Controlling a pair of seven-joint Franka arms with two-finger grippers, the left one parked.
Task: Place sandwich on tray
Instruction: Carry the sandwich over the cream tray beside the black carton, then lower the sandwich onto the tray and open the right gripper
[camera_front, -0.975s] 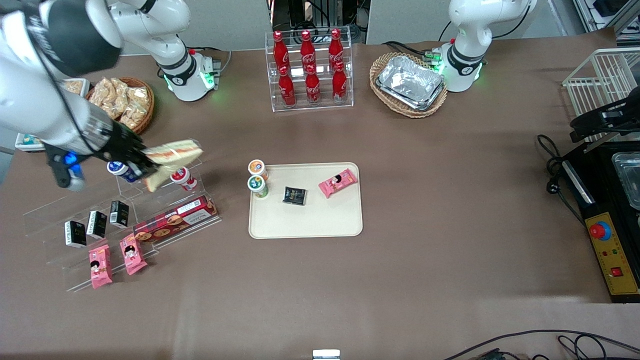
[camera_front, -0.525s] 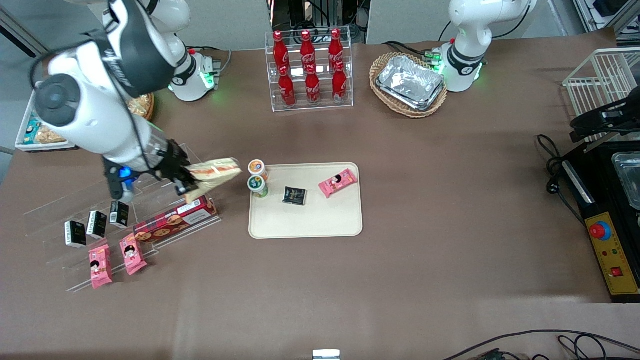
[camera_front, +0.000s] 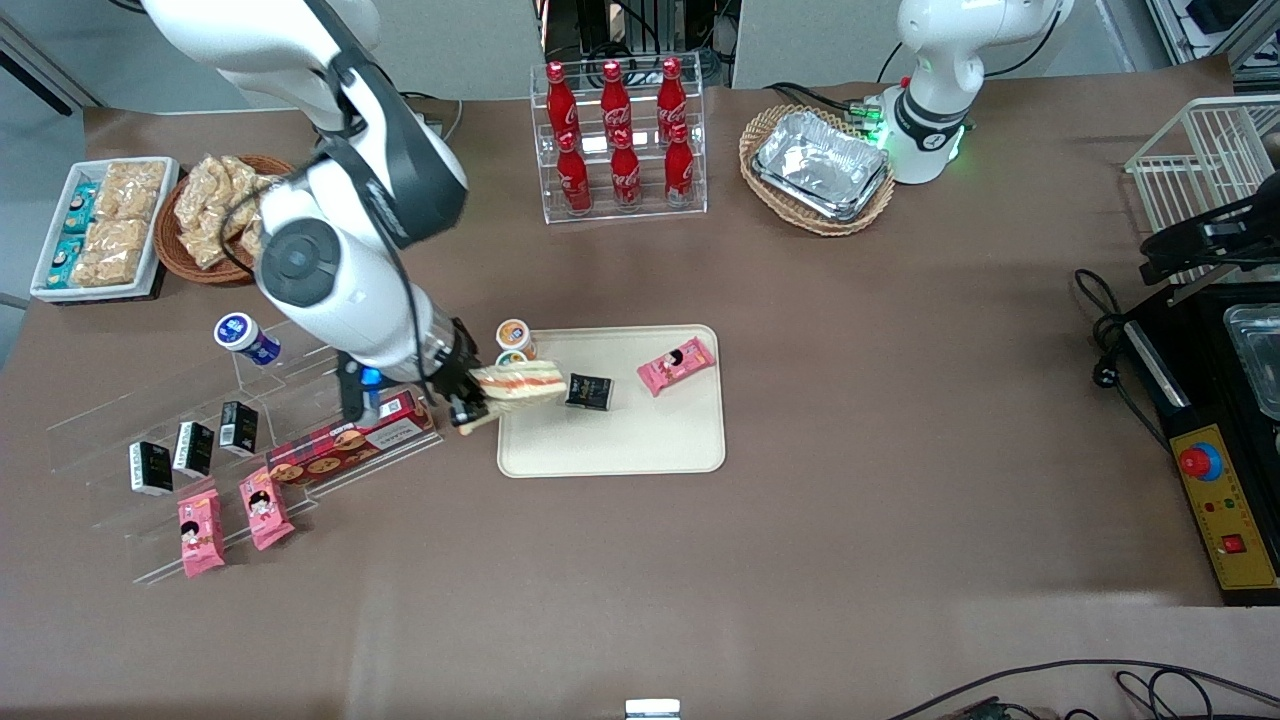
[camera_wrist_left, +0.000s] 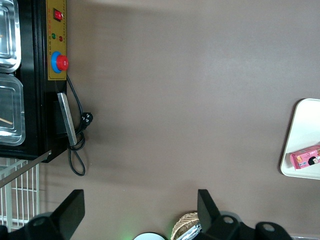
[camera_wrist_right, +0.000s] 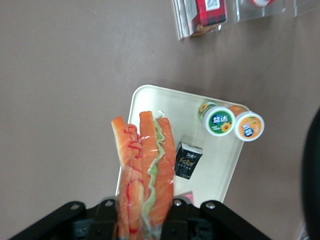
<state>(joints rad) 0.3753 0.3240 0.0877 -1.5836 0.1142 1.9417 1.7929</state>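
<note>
Grip: my gripper (camera_front: 468, 405) clamps the sandwich (camera_front: 520, 384), aloft over the tray (camera_front: 640, 450) edge nearest my arm.
Advice: I'd lower onto bare tray, avoiding the black packet (camera_front: 589, 391).

Robotics lab staged as a mock snack shop: brown-covered table (camera_front: 800, 540), acrylic cola bottle rack (camera_front: 618, 140), stepped snack display (camera_front: 240, 430), emergency-stop control box (camera_front: 1225, 505) (cables trailing).

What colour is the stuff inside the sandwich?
Red with a thin green strip, in the plastic-wrapped triangular sandwich held by the tool above the cream tray; right wrist view.
</note>
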